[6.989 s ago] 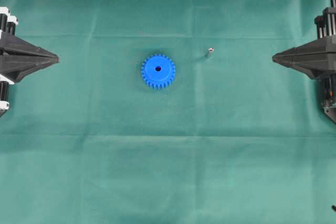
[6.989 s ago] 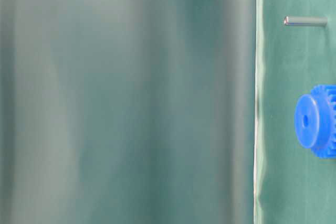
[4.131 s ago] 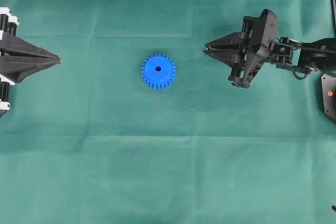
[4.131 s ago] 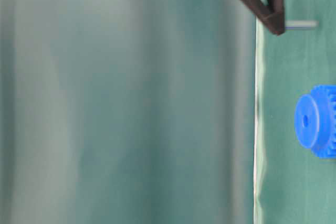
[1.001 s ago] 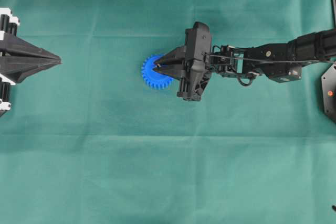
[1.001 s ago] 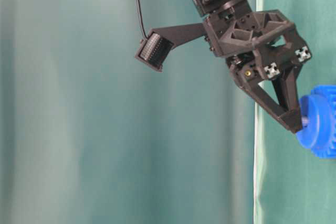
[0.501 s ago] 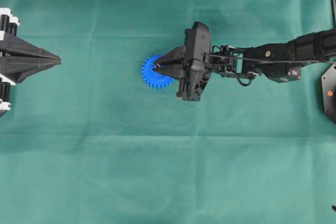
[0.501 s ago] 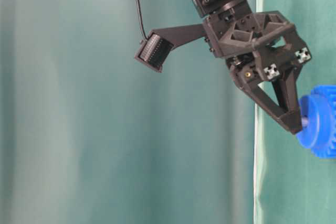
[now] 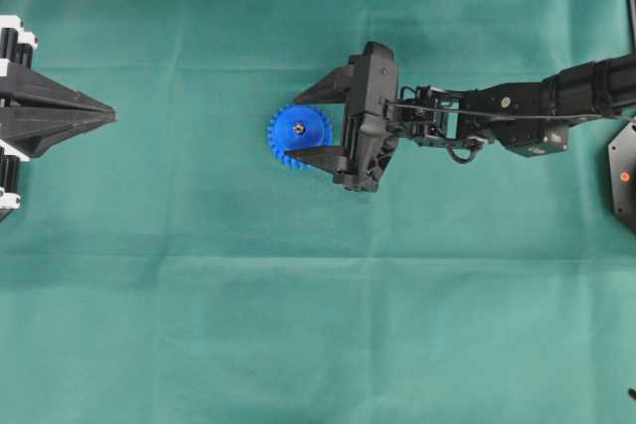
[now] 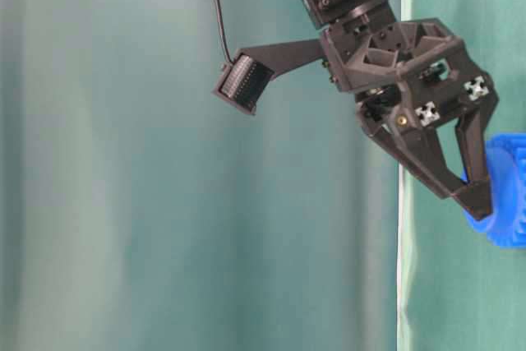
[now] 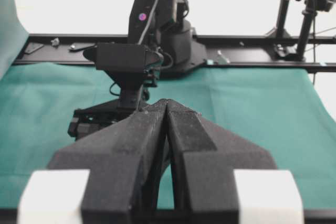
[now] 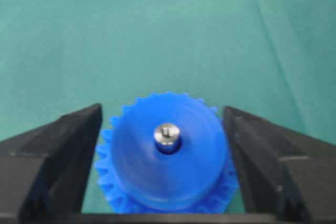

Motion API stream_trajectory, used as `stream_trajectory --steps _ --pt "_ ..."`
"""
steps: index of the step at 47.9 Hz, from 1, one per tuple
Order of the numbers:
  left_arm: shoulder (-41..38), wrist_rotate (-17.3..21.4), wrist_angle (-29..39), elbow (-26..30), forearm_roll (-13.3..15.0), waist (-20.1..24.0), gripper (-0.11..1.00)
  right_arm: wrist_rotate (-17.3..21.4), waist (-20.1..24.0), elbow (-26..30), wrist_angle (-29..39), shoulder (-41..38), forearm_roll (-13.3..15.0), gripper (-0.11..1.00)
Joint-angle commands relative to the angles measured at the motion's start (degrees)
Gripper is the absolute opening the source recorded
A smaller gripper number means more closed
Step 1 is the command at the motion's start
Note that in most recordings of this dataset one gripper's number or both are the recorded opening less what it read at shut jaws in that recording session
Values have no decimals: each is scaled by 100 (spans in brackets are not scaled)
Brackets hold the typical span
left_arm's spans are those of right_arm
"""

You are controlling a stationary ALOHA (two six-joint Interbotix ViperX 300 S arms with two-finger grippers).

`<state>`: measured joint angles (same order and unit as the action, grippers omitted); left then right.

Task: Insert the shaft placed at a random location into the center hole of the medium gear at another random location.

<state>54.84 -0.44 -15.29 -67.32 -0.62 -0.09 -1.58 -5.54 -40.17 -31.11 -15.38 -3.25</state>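
The shaft stands upright in the center hole of the medium gear, which lies flat on the green surface. The right gripper is spread wide, one finger either side of the gear, apparently touching neither. The left gripper waits clenched at the surface's edge, well apart.

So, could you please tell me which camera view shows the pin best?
The right wrist view: the pin stands in the blue gear, close and unobstructed. Overhead it is a tiny speck; the table-level and left wrist views do not show it.
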Motion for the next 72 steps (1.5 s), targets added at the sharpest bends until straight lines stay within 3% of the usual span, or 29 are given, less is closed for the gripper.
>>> stream_trajectory --steps 1,24,40,72 --pt "-35 9 -18 97 -9 -9 0 -26 18 114 -18 88 -18 86" --pt "-35 0 -18 97 -9 -9 0 -35 18 97 527 1055 -18 86" --pt "-35 -9 -18 97 -9 0 0 -9 18 -44 615 1248 -18 86" --pt "-35 -9 -18 97 -9 0 0 88 18 -1564 694 3234 -18 86"
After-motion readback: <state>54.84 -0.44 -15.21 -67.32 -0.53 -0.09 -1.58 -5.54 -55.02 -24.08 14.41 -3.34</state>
